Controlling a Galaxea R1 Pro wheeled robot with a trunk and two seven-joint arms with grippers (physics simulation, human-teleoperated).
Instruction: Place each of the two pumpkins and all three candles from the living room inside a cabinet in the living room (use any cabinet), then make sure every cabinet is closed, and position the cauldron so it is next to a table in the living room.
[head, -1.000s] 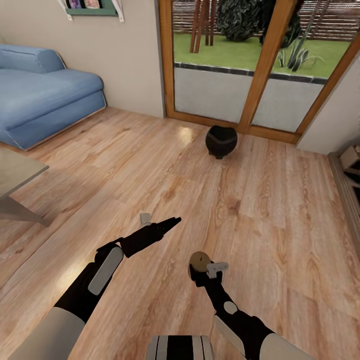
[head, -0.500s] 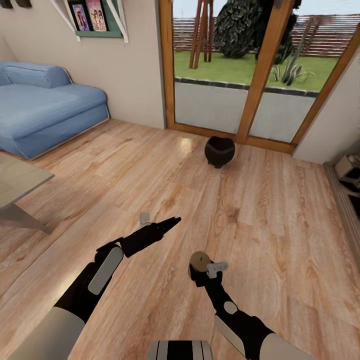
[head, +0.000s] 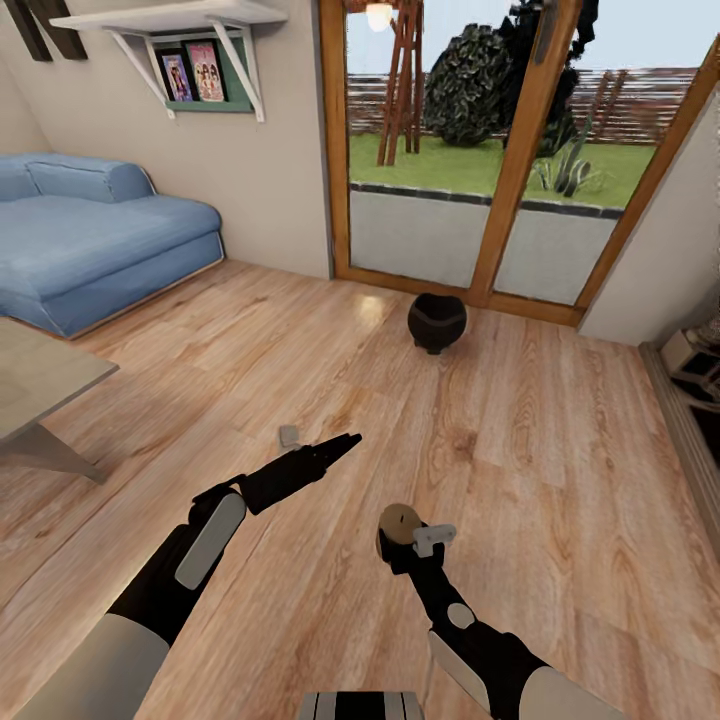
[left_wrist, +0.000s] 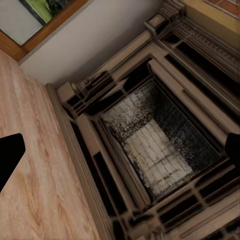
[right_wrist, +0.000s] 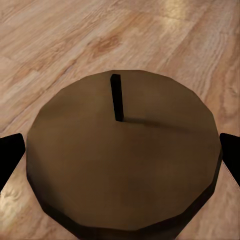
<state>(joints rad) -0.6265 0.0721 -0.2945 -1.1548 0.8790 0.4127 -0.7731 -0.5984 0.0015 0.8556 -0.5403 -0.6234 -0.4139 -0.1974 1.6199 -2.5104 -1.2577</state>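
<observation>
Candle (head: 400, 522) sits clamped in the right gripper (head: 405, 535), held low over the wooden floor (head: 540, 470) in front of the robot; in the right wrist view its flat tan top and short dark wick (right_wrist: 116, 97) lie between the two black fingertips (right_wrist: 11, 155), which press at either side of its round body. Ahead of it, well apart across the boards, the black cauldron (head: 437, 322) stands on the floor just before the wood-framed glass door (head: 500, 150), its wide rim open toward the camera. The left gripper (head: 335, 446) reaches forward beside the right arm, holding nothing; in the left wrist view its dark fingertips (left_wrist: 10, 157) stand wide apart at the frame's edges, and between them is an ornate fireplace (left_wrist: 155, 135) with a pale brick hearth. The small grey piece just beside the left arm is part of the robot's own left wrist. At the head view's left edge is a corner of the pale-topped table (head: 40, 375) on a slanted grey leg, and beyond it a blue sofa (head: 90, 240) against the wall, under a white shelf (head: 170, 20) with pictures beneath it.
</observation>
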